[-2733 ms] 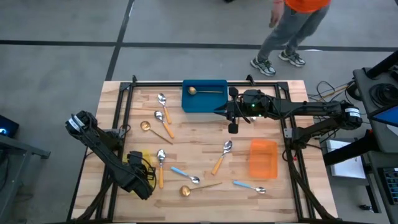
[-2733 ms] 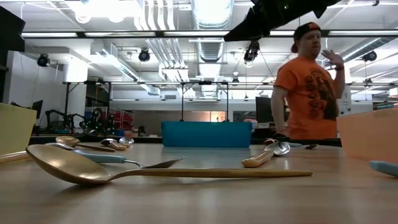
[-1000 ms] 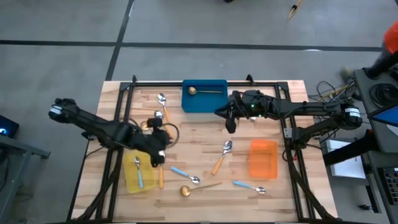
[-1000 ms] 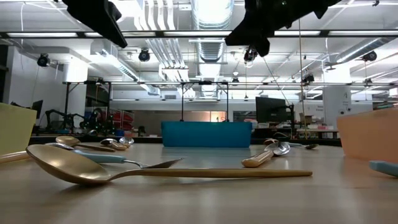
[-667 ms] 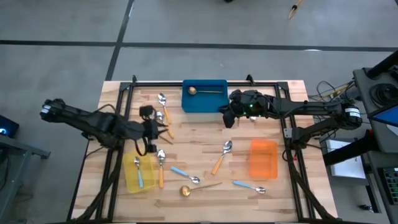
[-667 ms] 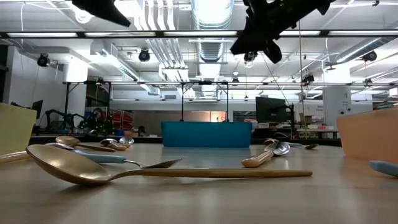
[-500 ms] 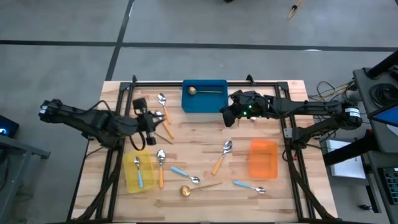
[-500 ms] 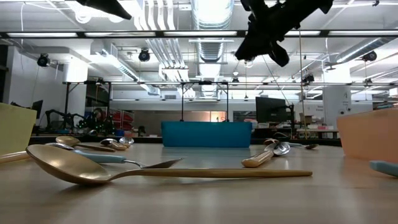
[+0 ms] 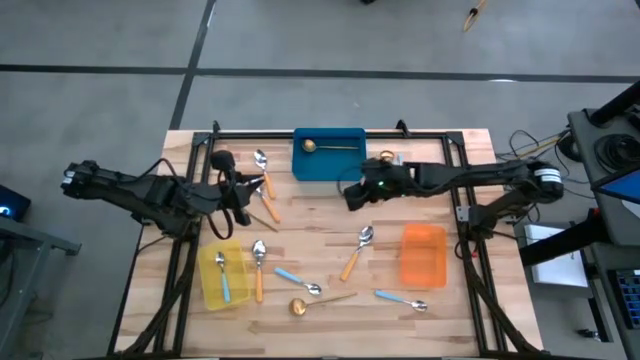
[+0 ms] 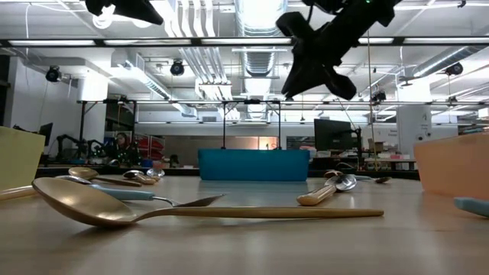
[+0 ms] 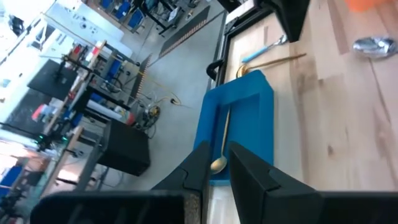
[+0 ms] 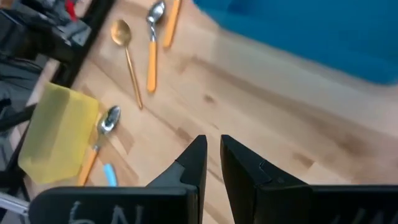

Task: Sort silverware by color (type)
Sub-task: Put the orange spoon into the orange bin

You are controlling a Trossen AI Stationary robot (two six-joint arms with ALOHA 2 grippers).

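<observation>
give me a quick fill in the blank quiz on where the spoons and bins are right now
1. The gold spoon near the table's far edge lies in the ____ bin.
2. The yellow bin holds one spoon with a ____ handle.
3. The orange bin holds ____ spoons.
4. Neither claw holds a ____.

Missing words: blue; blue; no; spoon

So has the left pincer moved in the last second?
Yes. The left pincer has swung from near the yellow rectangular plastic bin toward the table's far edge, near the blue bin's left.
</observation>
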